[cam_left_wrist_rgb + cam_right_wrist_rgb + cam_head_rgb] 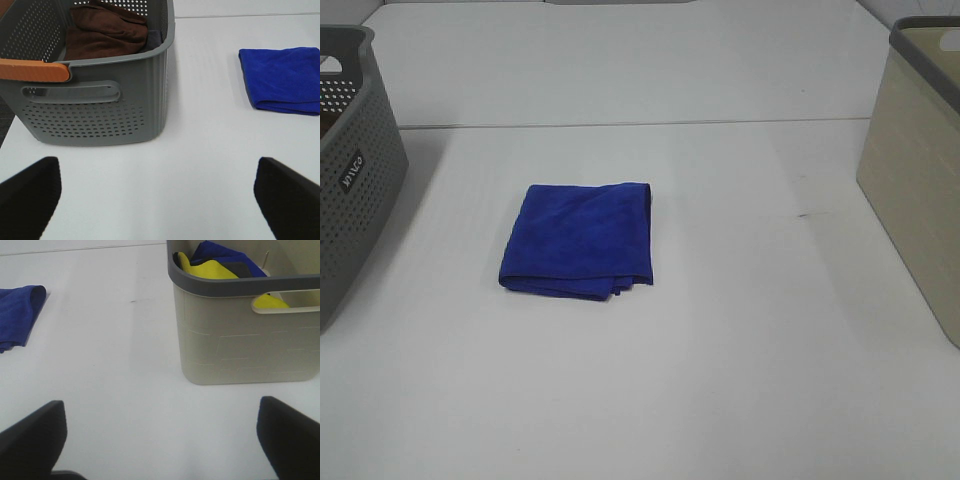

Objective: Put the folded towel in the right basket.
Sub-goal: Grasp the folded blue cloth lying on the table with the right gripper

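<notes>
A folded blue towel (580, 240) lies flat on the white table, a little left of the middle. It also shows in the left wrist view (282, 79) and at the edge of the right wrist view (17, 315). The right basket (918, 170) is beige with a grey rim and stands at the table's right edge; in the right wrist view (240, 340) it holds yellow and blue cloths. My left gripper (157, 197) is open and empty, well above the table in front of the grey basket. My right gripper (160, 435) is open and empty, in front of the beige basket. Neither gripper shows in the high view.
A grey perforated basket (350, 160) stands at the table's left edge; in the left wrist view (95, 100) it holds brown towels and has an orange handle. A table seam (630, 125) runs across behind the towel.
</notes>
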`<state>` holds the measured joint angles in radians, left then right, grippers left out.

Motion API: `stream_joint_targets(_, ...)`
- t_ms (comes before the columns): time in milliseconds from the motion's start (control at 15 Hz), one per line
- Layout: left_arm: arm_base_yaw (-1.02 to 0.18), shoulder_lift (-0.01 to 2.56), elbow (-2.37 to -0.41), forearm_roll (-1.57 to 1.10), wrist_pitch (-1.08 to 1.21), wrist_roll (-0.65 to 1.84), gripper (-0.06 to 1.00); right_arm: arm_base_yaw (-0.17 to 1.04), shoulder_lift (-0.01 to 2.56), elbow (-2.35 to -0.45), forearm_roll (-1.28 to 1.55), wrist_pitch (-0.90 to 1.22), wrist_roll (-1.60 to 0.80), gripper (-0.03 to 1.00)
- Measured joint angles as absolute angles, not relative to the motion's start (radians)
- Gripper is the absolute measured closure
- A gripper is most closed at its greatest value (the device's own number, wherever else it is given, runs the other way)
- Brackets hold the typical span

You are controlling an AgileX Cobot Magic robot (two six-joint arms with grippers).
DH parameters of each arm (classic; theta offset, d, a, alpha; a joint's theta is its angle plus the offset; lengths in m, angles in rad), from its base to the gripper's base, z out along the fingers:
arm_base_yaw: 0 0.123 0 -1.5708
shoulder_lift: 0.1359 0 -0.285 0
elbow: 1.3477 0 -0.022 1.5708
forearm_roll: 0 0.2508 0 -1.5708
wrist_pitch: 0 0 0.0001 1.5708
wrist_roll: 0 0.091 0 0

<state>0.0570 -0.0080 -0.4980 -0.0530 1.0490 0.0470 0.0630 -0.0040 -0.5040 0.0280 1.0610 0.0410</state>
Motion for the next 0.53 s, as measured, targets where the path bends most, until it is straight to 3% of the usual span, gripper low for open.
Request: stream_joint_targets(533,0.057,-0.008,-0.498,-0.054,1.049,0.047,-0.03,0.063,-0.004,-0.504,0.028,1.061,0.041,-0.01)
